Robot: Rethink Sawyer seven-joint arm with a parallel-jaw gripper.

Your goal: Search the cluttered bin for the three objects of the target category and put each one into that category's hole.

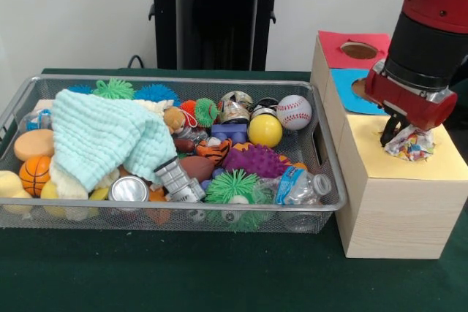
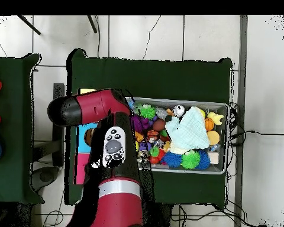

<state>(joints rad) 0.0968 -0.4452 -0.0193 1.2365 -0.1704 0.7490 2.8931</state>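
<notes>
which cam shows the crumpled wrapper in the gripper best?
Front view. The gripper holds the crumpled wrapper over the yellow panel of the wooden box, in plain sight. In the overhead view the arm covers that spot, so neither wrapper nor gripper shows there.

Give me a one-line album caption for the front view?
Gripper holds a crumpled wrapper over the box's yellow section, beside the full bin.
</notes>
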